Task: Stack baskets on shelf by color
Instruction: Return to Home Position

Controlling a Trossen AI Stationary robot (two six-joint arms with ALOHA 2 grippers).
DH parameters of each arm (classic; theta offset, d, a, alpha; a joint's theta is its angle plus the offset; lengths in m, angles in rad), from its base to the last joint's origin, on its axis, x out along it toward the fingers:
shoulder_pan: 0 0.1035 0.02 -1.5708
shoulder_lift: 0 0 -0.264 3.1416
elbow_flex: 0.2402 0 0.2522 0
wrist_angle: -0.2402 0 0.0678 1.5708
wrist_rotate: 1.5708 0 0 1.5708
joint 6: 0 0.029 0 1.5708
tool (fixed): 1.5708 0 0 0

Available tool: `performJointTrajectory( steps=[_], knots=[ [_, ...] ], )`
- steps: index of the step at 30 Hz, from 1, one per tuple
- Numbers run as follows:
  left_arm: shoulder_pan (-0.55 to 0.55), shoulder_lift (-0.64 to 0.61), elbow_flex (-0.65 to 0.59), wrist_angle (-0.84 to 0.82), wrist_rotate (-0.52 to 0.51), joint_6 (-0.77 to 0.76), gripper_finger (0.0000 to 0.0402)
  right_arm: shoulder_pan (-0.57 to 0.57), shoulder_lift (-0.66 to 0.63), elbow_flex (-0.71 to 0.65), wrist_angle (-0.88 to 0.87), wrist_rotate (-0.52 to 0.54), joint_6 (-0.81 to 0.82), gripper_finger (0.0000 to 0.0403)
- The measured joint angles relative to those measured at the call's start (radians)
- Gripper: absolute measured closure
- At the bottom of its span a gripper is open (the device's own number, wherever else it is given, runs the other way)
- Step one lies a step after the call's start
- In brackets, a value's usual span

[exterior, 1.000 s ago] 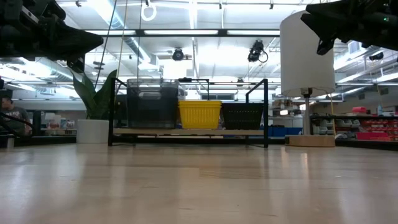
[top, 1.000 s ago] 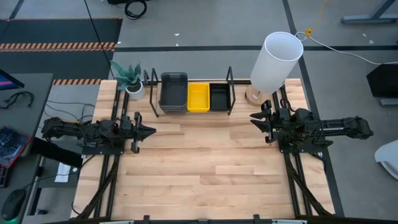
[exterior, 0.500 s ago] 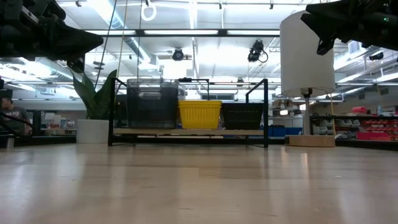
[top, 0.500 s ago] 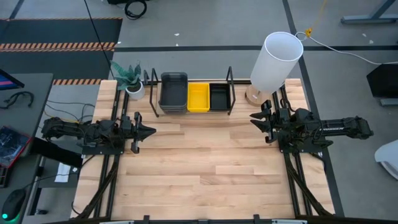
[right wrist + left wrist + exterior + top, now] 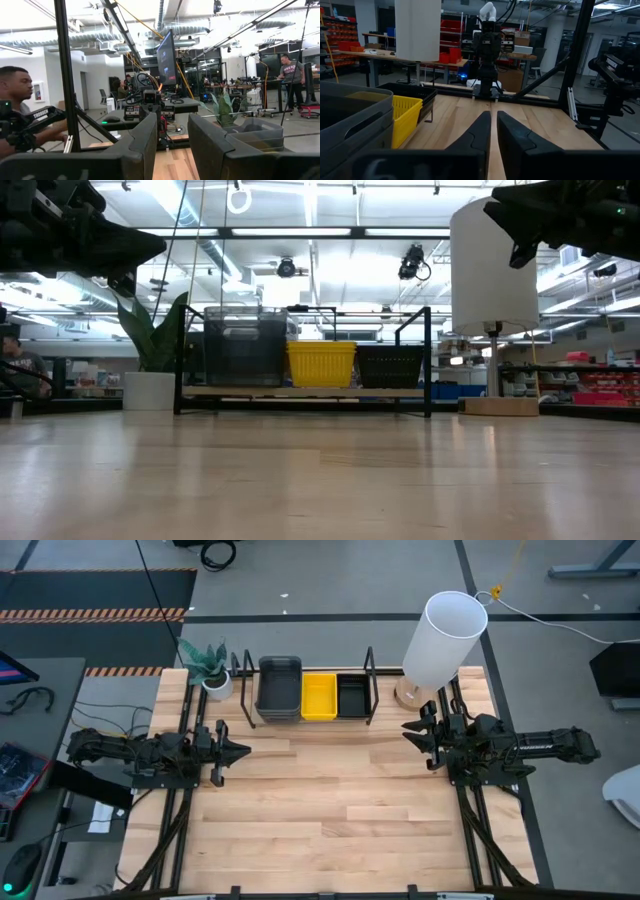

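The wooden table (image 5: 330,830) carries the shelf (image 5: 370,690) at its 12 o'clock edge in the high view, a low board between black wire uprights. All the baskets stand on that board in three piles, side by side and touching.

The grey baskets (image 5: 279,688), the largest, fill the 9 o'clock end. They are nested one inside another, and in the low view this pile rises highest. The yellow baskets (image 5: 319,696) are nested in the middle. The black baskets (image 5: 352,695), the smallest, sit at the 3 o'clock end against the upright. How many are in each pile cannot be counted.

Both arms hang above the table, well apart from the shelf. The left gripper (image 5: 240,751) is at the table's 9 o'clock side and points toward 3 o'clock. Its fingers are drawn almost together, holding nothing. From it, the shelf lies between 1 and 2 o'clock, with the grey pile nearest.

The right gripper (image 5: 408,730) is at the 3 o'clock side and points toward 9 o'clock. Its fingers stand apart, with nothing between them. From it, the shelf lies at about 10 o'clock, with the black pile nearest.
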Motion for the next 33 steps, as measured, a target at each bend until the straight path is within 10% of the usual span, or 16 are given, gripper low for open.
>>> performJointTrajectory(
  steps=[33],
  knots=[
    [0.0,0.0,0.0,0.0,0.0,0.0,0.0366,0.0,0.0,0.0,0.0,0.0,0.0,0.0287]
  ],
)
